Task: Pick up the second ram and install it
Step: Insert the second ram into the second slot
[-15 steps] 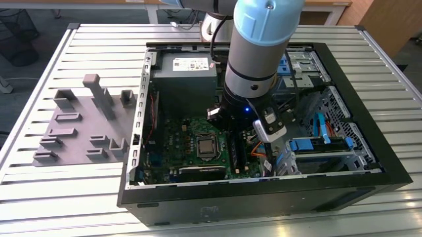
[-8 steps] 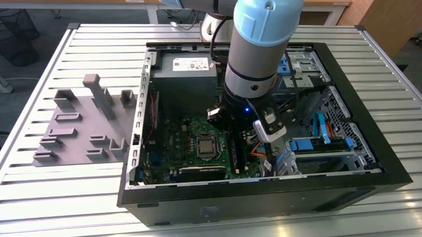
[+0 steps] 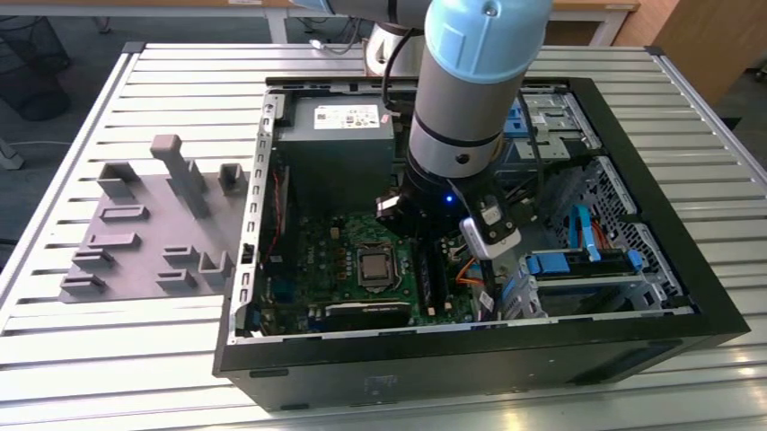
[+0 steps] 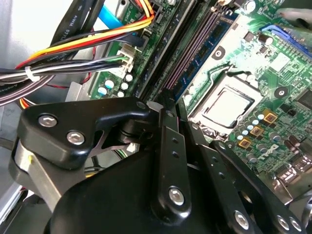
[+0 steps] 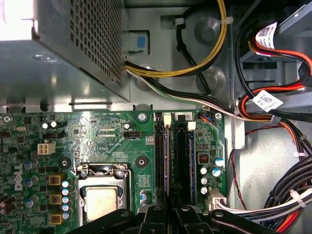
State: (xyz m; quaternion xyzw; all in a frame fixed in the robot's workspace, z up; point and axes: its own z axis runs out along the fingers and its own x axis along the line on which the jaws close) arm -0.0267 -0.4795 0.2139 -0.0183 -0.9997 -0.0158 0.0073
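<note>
- the grey-and-silver robot arm (image 3: 473,90) is reaching down from the upper middle of the exterior view into the open black metal computer case (image 3: 671,260), which is lying on a slatted silver metal table (image 3: 144,359).
- its black gripper (image 4: 173,105) is hanging low over the large square green motherboard (image 3: 330,260). in both wrist views it is sitting right over the middle of the long black memory slots (image 5: 161,156).
- the tool is closed, but i cannot tell whether it is clamped on anything.
- the second ram (image 4: 217,41), a long narrow blue-green memory stick, is standing on edge along the slots in the second wrist view. it is running between them and the square silver processor socket (image 4: 226,105), with its middle near the gripper.
- a bundle of yellow, red and black cables (image 4: 87,41) is lying on the slots' other side.
- a grey plastic fixture with upright blocks (image 3: 156,224) is sitting on the table at the exterior view's left, outside the case.
</note>
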